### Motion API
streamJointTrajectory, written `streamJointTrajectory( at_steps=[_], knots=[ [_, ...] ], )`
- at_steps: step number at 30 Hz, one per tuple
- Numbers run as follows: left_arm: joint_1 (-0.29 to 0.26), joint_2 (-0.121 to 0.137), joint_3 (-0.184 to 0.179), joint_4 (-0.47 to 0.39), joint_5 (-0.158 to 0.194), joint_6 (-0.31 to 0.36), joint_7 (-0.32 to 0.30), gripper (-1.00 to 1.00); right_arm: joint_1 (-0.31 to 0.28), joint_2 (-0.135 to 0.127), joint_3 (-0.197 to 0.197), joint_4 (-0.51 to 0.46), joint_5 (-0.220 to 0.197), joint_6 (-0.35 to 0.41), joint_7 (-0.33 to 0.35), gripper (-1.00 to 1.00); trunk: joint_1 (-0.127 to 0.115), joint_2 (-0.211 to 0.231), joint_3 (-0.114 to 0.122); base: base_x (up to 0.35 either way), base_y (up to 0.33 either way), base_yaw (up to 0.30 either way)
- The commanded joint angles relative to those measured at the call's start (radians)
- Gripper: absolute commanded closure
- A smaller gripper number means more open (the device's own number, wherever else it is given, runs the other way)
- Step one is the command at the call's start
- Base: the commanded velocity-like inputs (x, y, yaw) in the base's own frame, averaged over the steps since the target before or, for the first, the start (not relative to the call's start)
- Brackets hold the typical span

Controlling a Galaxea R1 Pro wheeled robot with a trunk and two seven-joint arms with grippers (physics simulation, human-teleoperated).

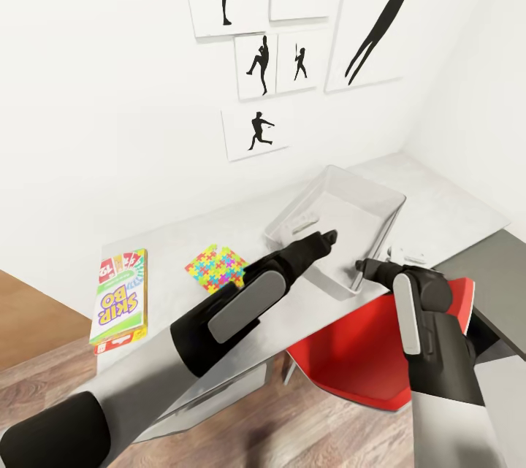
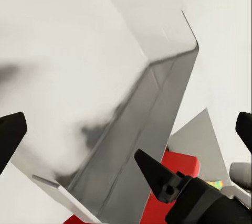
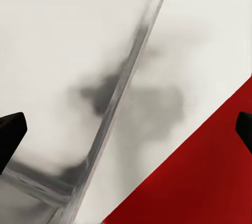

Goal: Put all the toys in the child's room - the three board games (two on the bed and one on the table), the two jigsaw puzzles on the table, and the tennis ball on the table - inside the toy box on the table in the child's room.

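Overall, the head view shows the bench point(image 1: 183, 234) running along the white wall under black silhouette prints point(image 1: 256, 66). The toy box point(image 1: 380, 194), a light grey tray with low sloping walls, sits at roughly 4 o'clock from picture centre. A jigsaw puzzle point(image 1: 212, 266) of yellow, pink, blue and green pieces lies flat at about 8 o'clock from the toy box, partly covered by the left forearm. A yellow-green board game point(image 1: 120, 296) lettered "SKIP BO" lies farther out at 9 o'clock, near the bench end. The left hand point(image 1: 327, 237) reaches over the toy box's near wall; the right hand point(image 1: 363, 266) is at the near corner. A red chair point(image 1: 358, 358) stands below.

Left wrist view: the toy box wall point(image 2: 152, 108) seen close, both fingertips point(image 2: 10, 135) spread wide, released, grasping nothing. The right hand point(image 2: 157, 174) appears here too.

Right wrist view: the tray rim point(image 3: 131, 56), the red seat point(image 3: 199, 171), and fingertips point(image 3: 10, 132) wide apart, released.
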Motion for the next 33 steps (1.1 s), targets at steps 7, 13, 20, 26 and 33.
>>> streamJointTrajectory(
  at_steps=[7,13,20,26,33],
  knots=[
    [0.003,0.021,0.010,-0.068,0.004,0.035,0.005,-1.00,-0.001,-0.013,-0.006,-0.003,-0.121,0.003,0.038,-1.00,0.001,-0.002,-0.002,0.000,0.000,0.000],
    [0.005,0.064,0.017,-0.089,0.008,0.046,0.002,-1.00,-0.001,-0.019,-0.011,-0.003,-0.230,0.003,0.061,-1.00,0.001,-0.002,-0.002,0.000,0.000,0.000],
    [0.068,0.175,0.093,-0.179,0.032,0.201,-0.009,-1.00,-0.001,-0.053,-0.055,-0.004,-0.254,0.003,0.170,-1.00,0.001,-0.002,-0.002,0.000,0.000,0.000],
    [0.187,0.337,0.342,-0.193,0.197,0.551,-0.247,-1.00,0.025,-0.154,-0.163,-0.005,-0.305,0.003,0.388,-1.00,0.001,-0.002,-0.002,0.000,0.000,0.000],
    [0.327,0.607,0.607,-0.179,0.219,0.851,-0.786,-1.00,0.155,-0.293,-0.342,-0.004,-0.401,0.003,0.701,-1.00,0.001,-0.002,-0.002,0.000,0.000,0.000]
  ],
)
